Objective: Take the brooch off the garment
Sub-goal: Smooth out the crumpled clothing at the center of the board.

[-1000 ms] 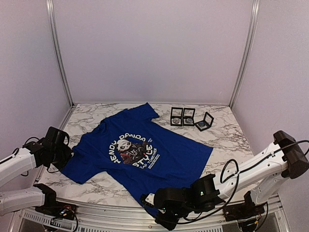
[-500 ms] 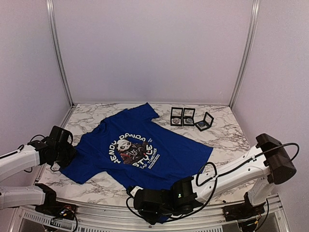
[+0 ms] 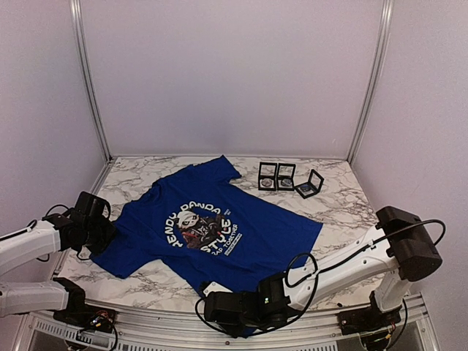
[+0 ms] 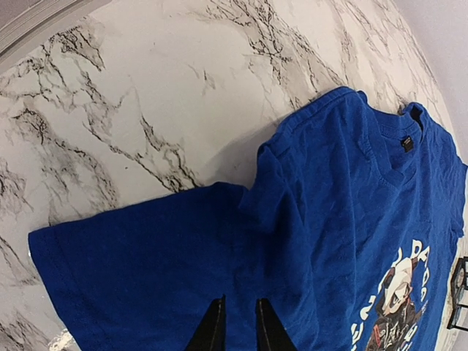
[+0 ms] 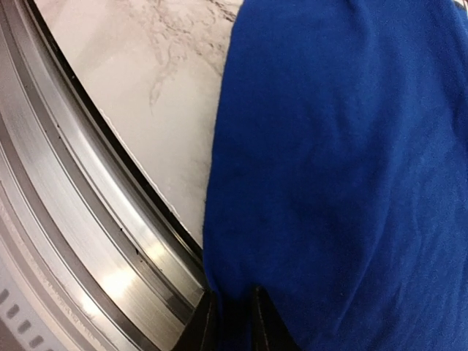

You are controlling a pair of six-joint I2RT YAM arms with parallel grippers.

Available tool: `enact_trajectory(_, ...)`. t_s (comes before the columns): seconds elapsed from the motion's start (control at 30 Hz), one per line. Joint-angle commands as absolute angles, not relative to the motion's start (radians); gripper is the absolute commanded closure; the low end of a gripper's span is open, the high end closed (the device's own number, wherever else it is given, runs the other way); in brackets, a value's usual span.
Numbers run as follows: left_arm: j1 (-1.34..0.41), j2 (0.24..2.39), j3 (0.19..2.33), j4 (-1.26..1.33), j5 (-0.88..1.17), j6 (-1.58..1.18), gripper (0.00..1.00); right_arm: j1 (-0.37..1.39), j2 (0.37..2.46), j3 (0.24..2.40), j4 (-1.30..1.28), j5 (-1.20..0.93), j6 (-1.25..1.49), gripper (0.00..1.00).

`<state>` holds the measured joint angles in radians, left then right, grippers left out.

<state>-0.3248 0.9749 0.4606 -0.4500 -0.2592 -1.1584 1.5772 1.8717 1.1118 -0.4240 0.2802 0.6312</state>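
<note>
the garment point(image 3: 256, 227) lies flat on the bench point(image 3: 344, 208). the left end effector point(image 4: 240, 325) hovers open over its sleeve point(image 4: 146, 256); the right end effector point(image 5: 232, 318) straddles the hem point(image 5: 216, 219), grip unclear. a tug could drag it off the edge.

The garment point(image 3: 248, 241) is recorded as royal blue, printed on the chest with white arched lettering point(image 3: 191, 208) around a black-and-white panda graphic point(image 3: 196, 228) that carries some red. The table point(image 3: 344, 208) is noted as white marble veined in grey and black, and the three small cases point(image 3: 276, 176) are framed in black. The arms point(image 3: 22, 248) are finished in white with black joints, the walls point(image 3: 234, 73) in pale lilac-grey, and the rail point(image 5: 88, 241) in brushed silver.
</note>
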Motion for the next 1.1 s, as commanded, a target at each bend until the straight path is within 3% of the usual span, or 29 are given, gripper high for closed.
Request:
enact_trajectory(0.0,-0.328,0.980,0.450,-0.433,-0.250,-1.144,0.84,1.575,1.866,1.074,-0.431,0.266,0.645,0.88)
enact_trajectory(0.13,-0.328,0.981,0.447,-0.433,-0.253,-1.146,0.85,1.578,1.856,1.067,-0.422,0.236,0.632,1.00)
enact_trajectory(0.83,-0.328,0.974,0.395,-0.424,-0.261,-1.156,0.84,1.592,1.767,1.037,-0.352,0.015,0.586,1.00)
enact_trajectory(1.07,-0.328,0.990,0.287,-0.334,-0.233,-1.201,0.84,1.570,1.712,1.052,-0.362,0.035,0.601,0.70)
